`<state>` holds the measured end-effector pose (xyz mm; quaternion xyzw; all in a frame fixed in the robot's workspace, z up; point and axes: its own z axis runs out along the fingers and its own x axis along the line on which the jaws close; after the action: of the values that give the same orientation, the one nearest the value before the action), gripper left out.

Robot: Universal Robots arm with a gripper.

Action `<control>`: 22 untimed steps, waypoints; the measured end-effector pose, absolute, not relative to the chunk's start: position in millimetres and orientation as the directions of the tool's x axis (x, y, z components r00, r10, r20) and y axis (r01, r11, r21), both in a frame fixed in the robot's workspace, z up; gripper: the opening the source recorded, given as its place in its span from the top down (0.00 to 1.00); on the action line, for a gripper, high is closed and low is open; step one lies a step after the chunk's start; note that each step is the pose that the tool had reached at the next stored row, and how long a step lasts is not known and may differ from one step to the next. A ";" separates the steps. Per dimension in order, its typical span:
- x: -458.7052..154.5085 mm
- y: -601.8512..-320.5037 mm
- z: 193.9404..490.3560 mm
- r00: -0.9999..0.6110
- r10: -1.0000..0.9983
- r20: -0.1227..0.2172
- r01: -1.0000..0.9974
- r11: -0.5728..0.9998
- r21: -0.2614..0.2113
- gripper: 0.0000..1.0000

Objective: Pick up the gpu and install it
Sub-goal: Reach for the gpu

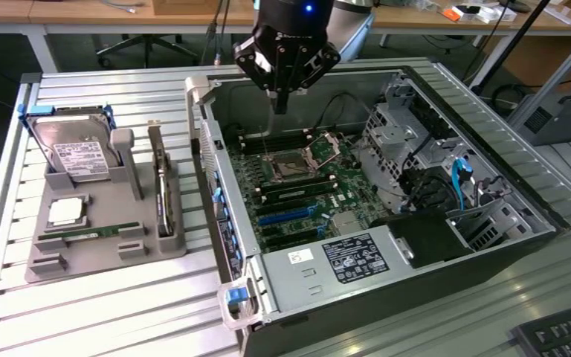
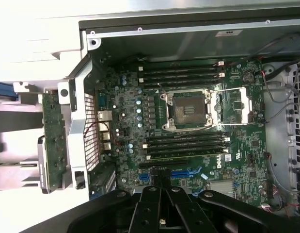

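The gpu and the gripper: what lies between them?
The open computer case's pale wall stands between the gripper and the gpu, which stands on edge in the grey holder; the exterior view shows it.

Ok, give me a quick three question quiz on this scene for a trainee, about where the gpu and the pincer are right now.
1. True or false: the gpu is already seated on the motherboard.
2. The pincer is: A gripping the gpu, B hanging above the open computer case, C resting on the motherboard.
3. Fill in: the gpu stands on edge in the gray ___ on the exterior view's left.

Key
1. False: the gpu is outside the computer case, not on the motherboard.
2. B
3. tray
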<state>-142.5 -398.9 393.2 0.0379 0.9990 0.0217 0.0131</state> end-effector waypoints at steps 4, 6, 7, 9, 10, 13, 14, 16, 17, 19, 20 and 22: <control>-144.4 -398.9 393.2 -0.997 0.076 -0.024 0.075 0.996 0.044 0.89; -144.8 -398.9 393.2 -0.997 0.076 -0.024 0.075 0.996 0.044 0.89; -145.1 -398.9 393.2 -0.997 0.076 -0.024 0.075 0.996 0.044 0.89; -145.8 -398.9 393.2 -0.997 0.076 -0.024 0.075 0.996 0.044 0.89; -146.2 -398.9 393.2 -0.997 0.076 -0.025 0.075 0.996 0.044 0.89; -147.2 -398.9 393.1 -0.997 0.076 -0.024 0.075 0.996 0.044 0.89; -147.6 -398.9 393.2 -0.997 0.076 -0.024 0.075 0.996 0.044 0.89; -148.4 -399.0 393.2 -0.997 0.076 -0.024 0.075 0.996 0.044 0.89; -149.2 -398.9 393.2 -0.997 0.076 -0.024 0.075 0.996 0.044 0.89; -149.9 -398.9 393.2 -0.997 0.076 -0.024 0.075 0.996 0.044 0.89; -150.2 -398.9 393.2 -0.997 0.076 -0.024 0.075 0.996 0.044 0.89; -151.1 -398.9 393.2 -0.997 0.076 -0.024 0.075 0.996 0.044 0.89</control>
<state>-151.1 -398.9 393.2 0.0379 0.9990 0.0217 0.0130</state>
